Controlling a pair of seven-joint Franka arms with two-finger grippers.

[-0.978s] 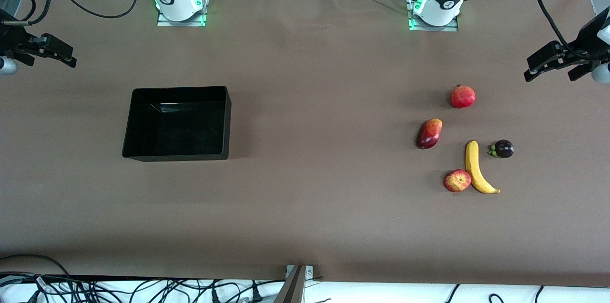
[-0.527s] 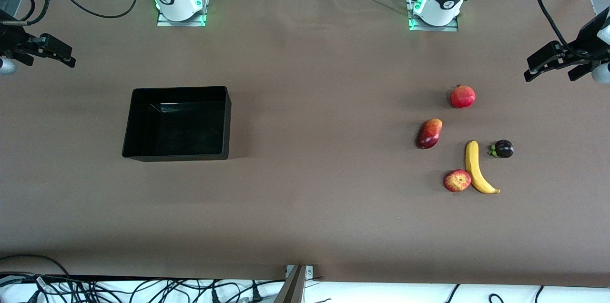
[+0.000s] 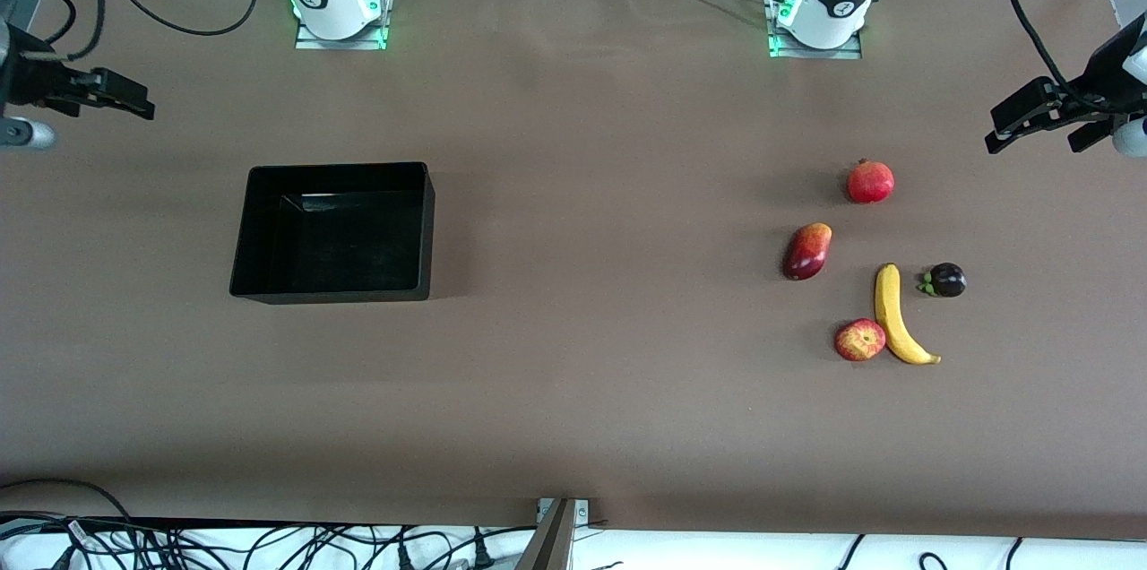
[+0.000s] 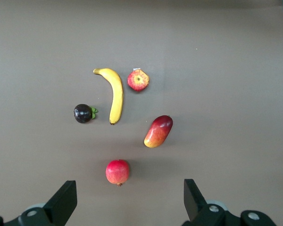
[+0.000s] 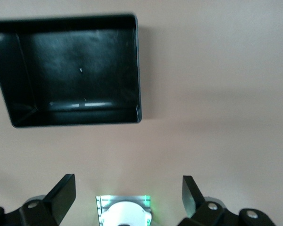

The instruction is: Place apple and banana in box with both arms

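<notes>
Both grippers up high w/ fingers spread wide, holding nothing. The left gripper (image 3: pixel 1030 117) hangs over the table edge at the left arm's end; the right gripper (image 3: pixel 116 95) hangs over the edge at the right arm's end. The right one is already moving; the left is probably parked high so its wrist cam gets a full look at its zone. The apple (image 3: pixel 860 340) sits close beside the banana (image 3: pixel 896 317), both toward the left arm's end, nearer the front-camera edge than the mango (image 3: pixel 807 251), pomegranate (image 3: pixel 870 181) and a dark mangosteen (image 3: pixel 945 280). The box (image 3: pixel 269 229) is empty, toward the right arm's end, well apart from the fruit. Judging by motion, the right arm acts first; a handover seems likely.
</notes>
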